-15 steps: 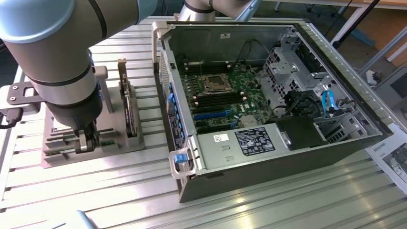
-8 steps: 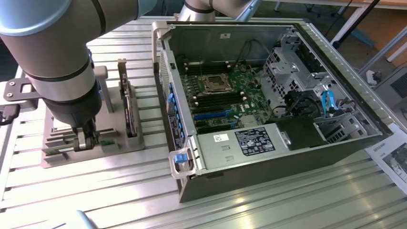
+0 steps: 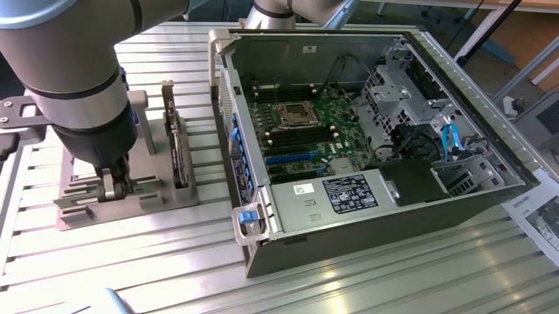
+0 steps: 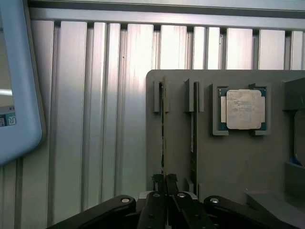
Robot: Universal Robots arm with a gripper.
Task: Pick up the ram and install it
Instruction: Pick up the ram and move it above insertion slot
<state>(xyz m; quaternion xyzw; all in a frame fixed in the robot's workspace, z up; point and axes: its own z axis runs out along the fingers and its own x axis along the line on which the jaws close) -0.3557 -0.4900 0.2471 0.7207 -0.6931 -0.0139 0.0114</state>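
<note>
Gripping: our gripper [image 4: 165, 180] had its jaws drawn narrow on the middle of the ram, as far as we could judge from the wrist view.
Ram: the ram [image 4: 163, 129] stood on edge in the outer slot of the grey holder, between the guide posts, and had not been lifted.
Grip risk: we judged that the pinch sat on a thin edge about midway between the ends, so a pull off the vertical could have let the board pivot or slip.
Second stick: the second stick [image 4: 193, 138] stood parallel in the next slot, just beside the first; a sideways drift could have scraped or knocked it.
Holder: we could not tell whether the holder [image 4: 238, 162] was fastened down; had the ram bound in its slot, the holder might have risen with it.
Processor: the processor [image 4: 244, 109] lay flat in its pocket farther along, apart from the gripper; a jolt to the holder could have unseated it.
Expansion card: the expansion card [image 3: 175, 154] stood upright near the arm, where a wrist swing could have brushed it.
Computer case: the computer case [image 3: 367, 216] lay open on the slatted table [image 3: 175, 261], towards the exterior view's right and well apart from the holder; we thought a low carry could have caught its raised wall.
Motherboard: the motherboard [image 3: 306, 131] sat deep inside the case; a ram tilted in the grip would have met its seat askew and risked bent contacts.
</note>
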